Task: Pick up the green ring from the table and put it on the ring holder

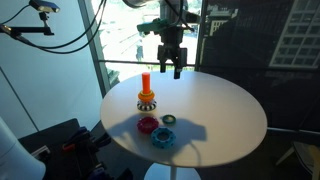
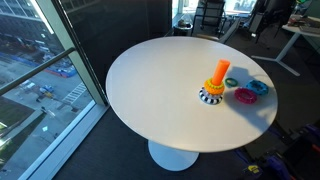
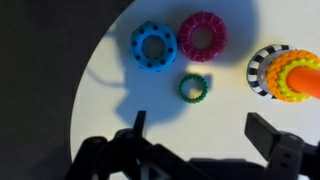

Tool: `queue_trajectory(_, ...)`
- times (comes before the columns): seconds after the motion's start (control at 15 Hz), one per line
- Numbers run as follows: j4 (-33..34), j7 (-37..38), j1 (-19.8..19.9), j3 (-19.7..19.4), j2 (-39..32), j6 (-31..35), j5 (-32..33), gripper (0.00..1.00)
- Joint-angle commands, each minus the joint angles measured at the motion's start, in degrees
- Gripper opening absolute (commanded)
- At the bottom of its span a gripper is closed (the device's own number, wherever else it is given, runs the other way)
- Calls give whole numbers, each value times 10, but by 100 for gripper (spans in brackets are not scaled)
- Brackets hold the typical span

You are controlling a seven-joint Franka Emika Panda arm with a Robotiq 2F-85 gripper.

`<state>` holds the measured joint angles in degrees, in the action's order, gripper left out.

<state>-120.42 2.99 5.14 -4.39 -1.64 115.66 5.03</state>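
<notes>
The small dark-green ring point(image 3: 192, 89) lies flat on the white round table point(image 3: 232, 112), seen also in both exterior views point(image 1: 169, 120) point(image 2: 233, 82). The ring holder point(image 1: 146, 88), an orange peg with toothed rings at its foot, stands to one side of it point(image 2: 219, 74) point(image 3: 290, 75). My gripper point(image 3: 203, 130) is open and empty. It hangs well above the table point(image 1: 172, 68), over the part of it near the green ring, clear of all the rings. It is in view in the exterior view taken from beside the window.
A red toothed ring point(image 3: 202, 37) point(image 1: 148, 124) and a light-blue toothed ring point(image 3: 153, 47) point(image 1: 163, 138) lie close to the green ring. The table edge point(image 3: 85, 90) curves past them. A glass window wall point(image 1: 120, 40) stands behind the table.
</notes>
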Motion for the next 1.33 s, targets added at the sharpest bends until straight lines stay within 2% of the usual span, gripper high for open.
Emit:
queue_trajectory(0.0, 24, -22, 6, -8, -45, -8, -21, 100)
queue_trajectory(0.47, 28, -33, 8, -7, -128, 30, -58, 100)
queue_trajectory(1.27, -16, -11, 1, 0, -193, 202, -67, 100)
